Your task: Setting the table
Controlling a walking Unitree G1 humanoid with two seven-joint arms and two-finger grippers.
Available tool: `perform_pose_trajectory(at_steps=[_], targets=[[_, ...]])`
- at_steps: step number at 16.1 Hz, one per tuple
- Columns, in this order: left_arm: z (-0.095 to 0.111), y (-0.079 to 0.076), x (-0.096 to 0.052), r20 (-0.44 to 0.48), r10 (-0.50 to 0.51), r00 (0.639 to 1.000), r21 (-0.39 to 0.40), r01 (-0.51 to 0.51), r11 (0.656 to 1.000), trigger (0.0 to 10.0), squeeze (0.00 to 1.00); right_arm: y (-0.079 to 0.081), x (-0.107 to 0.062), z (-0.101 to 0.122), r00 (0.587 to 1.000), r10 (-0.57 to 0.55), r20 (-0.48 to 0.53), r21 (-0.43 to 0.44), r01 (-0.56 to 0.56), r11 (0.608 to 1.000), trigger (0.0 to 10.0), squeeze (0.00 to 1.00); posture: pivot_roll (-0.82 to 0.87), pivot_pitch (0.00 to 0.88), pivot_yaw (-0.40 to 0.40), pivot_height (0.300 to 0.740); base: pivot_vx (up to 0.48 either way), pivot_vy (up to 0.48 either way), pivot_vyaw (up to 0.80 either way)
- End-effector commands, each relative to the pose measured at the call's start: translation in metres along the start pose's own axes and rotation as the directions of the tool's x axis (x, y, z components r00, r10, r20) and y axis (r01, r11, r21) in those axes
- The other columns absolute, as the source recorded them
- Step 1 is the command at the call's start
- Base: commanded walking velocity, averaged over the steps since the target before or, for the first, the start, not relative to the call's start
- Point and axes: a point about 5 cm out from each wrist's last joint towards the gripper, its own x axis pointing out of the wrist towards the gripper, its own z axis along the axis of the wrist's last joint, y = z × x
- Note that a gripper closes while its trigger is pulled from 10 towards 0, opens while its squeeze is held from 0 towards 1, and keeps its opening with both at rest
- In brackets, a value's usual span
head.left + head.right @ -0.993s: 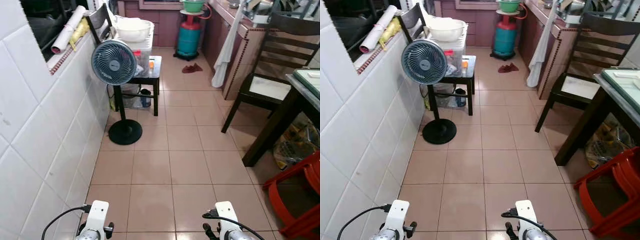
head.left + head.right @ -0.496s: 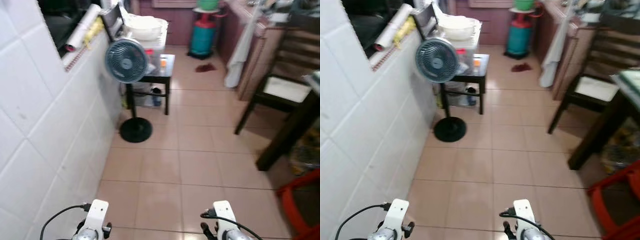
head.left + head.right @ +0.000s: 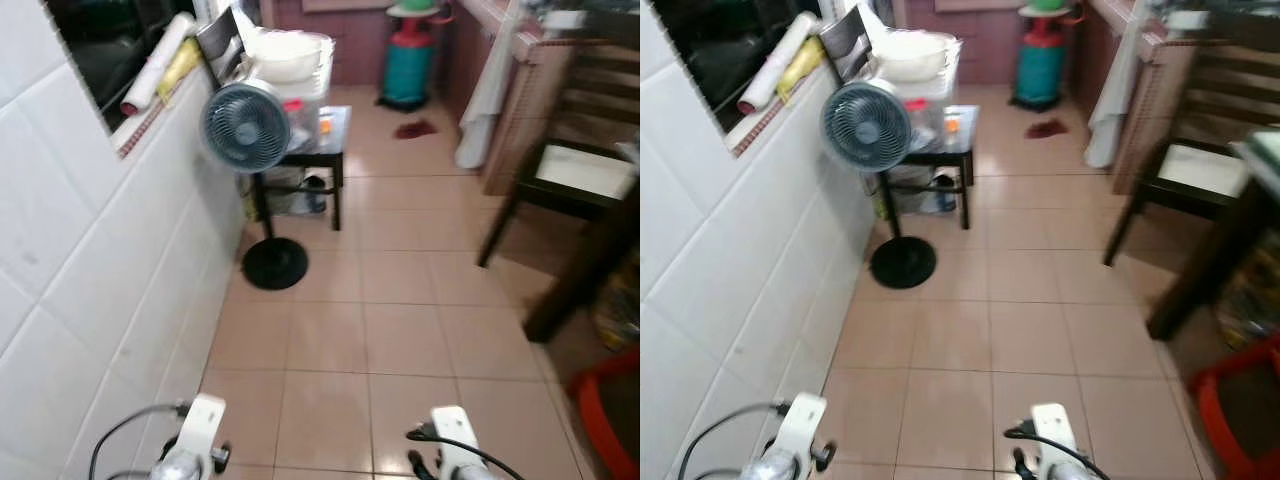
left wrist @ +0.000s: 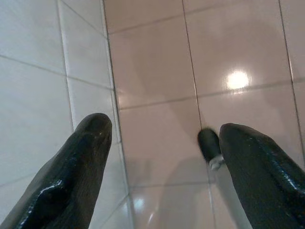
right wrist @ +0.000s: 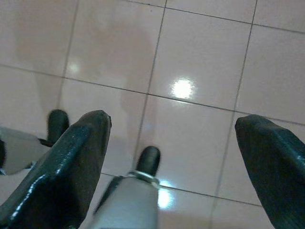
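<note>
So the robot is standing in a narrow tiled passage, both arms hanging low. The left pincer [image 4: 159, 157] is spread wide with nothing between its fingers, pointed at the pinkish floor tiles [image 3: 400, 340] right beside the white tiled wall [image 3: 90, 270]. The right pincer [image 5: 171, 157] is spread wide too, over bare floor, nothing in it.

Where's the actual table stuff? The dark wooden dining surface [image 3: 600, 270] sits at about 3 o'clock from the robot, blurry, with one dark wooden chair [image 3: 570, 170] with a pale seat tucked beyond it at roughly 2 o'clock. My guess is the right arm is the nearer one once the robot gets over there, since that surface is off to its right side. The surface's edge looks like it runs away from the robot, toward 12 o'clock, though blur makes that hard to pin down.

Possible tableware: one big white bowl [image 3: 285, 52] on a clear plastic storage box [image 3: 300, 100], on a small black side surface [image 3: 315, 135] at about 11 o'clock, well apart from both pincers.

Counts: one grey standing fan [image 3: 245, 128], one teal gas cylinder [image 3: 408, 70] at 12 o'clock, one red plastic stool [image 3: 610, 415] at 4 o'clock, one rolled white paper [image 3: 160, 62] on the ledge.
</note>
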Motion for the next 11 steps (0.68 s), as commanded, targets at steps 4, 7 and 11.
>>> perform_pose_trajectory(at_steps=[4,7,11], targets=[[-0.0099,0.0045,-0.0019,-0.031,0.003,1.000,0.010,-0.003,1.000,10.0,0.00,0.0048,0.0012,0.0061,1.000,0.019,0.021,-0.008,-0.019,1.000,10.0,0.00,-0.07,0.000,0.041,0.740,0.294,0.000,0.56],[-0.0104,0.0046,-0.0020,-0.033,0.000,0.999,0.007,0.000,1.000,10.0,0.00,0.0050,0.0012,0.0061,1.000,0.019,0.021,-0.010,-0.018,1.000,10.0,0.00,-0.07,0.000,0.039,0.740,0.292,0.000,0.59],[-0.0105,0.0048,-0.0020,-0.035,-0.001,0.999,0.009,0.001,1.000,10.0,0.00,0.0051,0.0012,0.0060,1.000,0.018,0.019,-0.016,-0.018,1.000,10.0,0.00,-0.08,0.000,0.036,0.740,0.292,0.060,0.58]])
